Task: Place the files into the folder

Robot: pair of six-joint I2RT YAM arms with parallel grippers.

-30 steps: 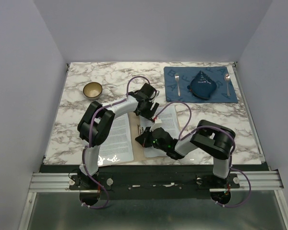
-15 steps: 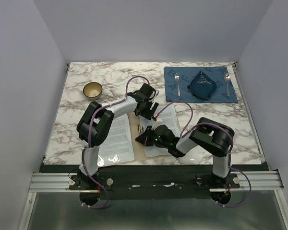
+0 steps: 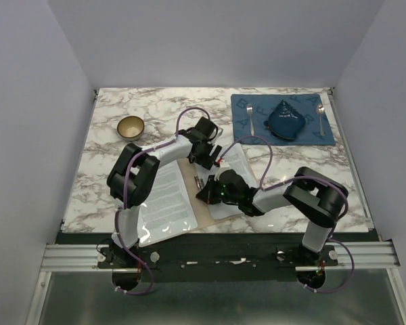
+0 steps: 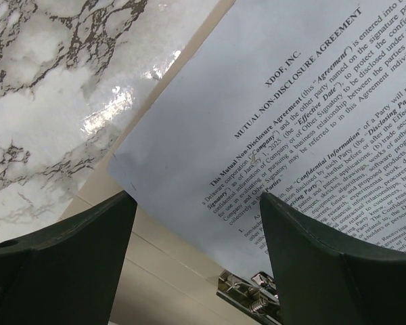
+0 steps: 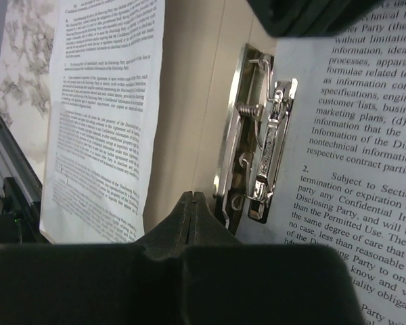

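left gripper (image 4: 196, 200): fingers spread, over the right sheet's top corner | right gripper (image 5: 193, 203): fingers pressed together, just beside the metal clip (image 5: 265, 152) | files (image 3: 168, 193): one sheet on each leaf | folder (image 3: 201, 215): open flat, near middle of the table (image 3: 155, 108)

Ahead of the left pincer (image 4: 197, 223), the files (image 4: 291, 101) are headed "XDOF, INC." and "MUTUAL NON-DISCLOSURE AGREEMENT"; to the right of the right pincer (image 5: 193, 206), a paragraph begins "2. Subject to Section".
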